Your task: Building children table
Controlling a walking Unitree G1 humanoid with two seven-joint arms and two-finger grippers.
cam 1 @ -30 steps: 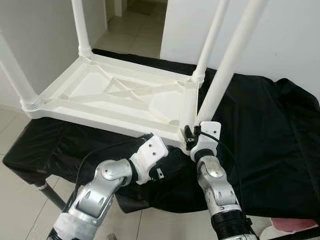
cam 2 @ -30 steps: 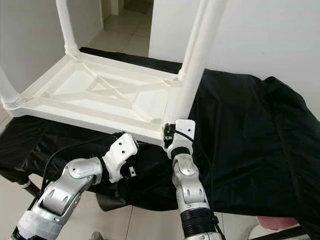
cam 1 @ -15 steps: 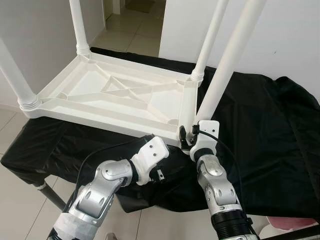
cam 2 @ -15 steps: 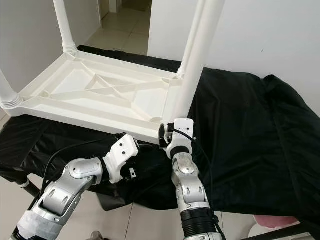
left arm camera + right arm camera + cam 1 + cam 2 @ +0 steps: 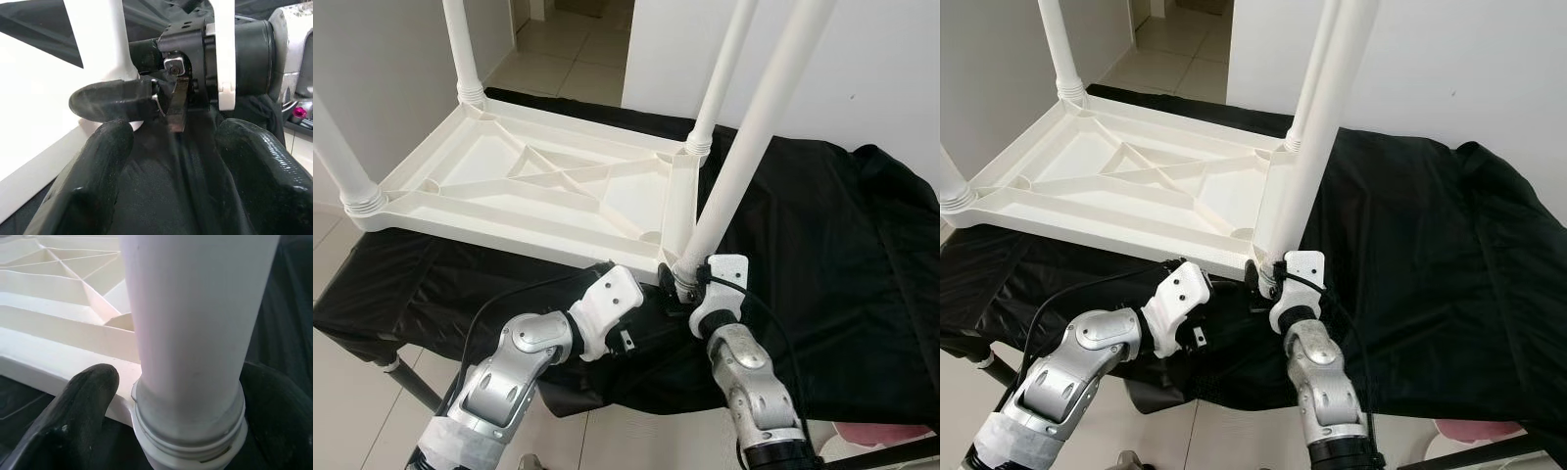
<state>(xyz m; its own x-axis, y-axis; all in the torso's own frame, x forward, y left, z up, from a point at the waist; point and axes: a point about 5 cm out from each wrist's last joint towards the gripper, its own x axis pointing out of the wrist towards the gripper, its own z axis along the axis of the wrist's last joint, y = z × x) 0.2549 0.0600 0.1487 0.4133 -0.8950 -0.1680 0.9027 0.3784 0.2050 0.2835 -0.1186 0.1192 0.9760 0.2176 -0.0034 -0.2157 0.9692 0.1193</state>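
A white plastic children's table (image 5: 538, 186) lies upside down on a black cloth. Legs stand up from its far left, near left and far right corners. My right gripper (image 5: 688, 286) is open around the fourth leg (image 5: 744, 157), low by its threaded end (image 5: 190, 431). That leg leans to the right, with its end in the table's near right corner. Both black fingers (image 5: 83, 416) stand at its sides. My left gripper (image 5: 176, 134) is open just under the table's near edge, left of the right gripper, with black cloth between its fingers (image 5: 93, 181).
The black cloth (image 5: 842, 255) drapes over a low stand whose metal leg (image 5: 406, 377) shows at lower left. A white wall (image 5: 881, 69) rises behind on the right. Tiled floor (image 5: 578, 29) leads off at the back. Something pink (image 5: 891, 441) lies at lower right.
My right gripper has moved toward me and down the leg, which has stayed at the corner. The left gripper has stayed in place. The camera tipped slightly.
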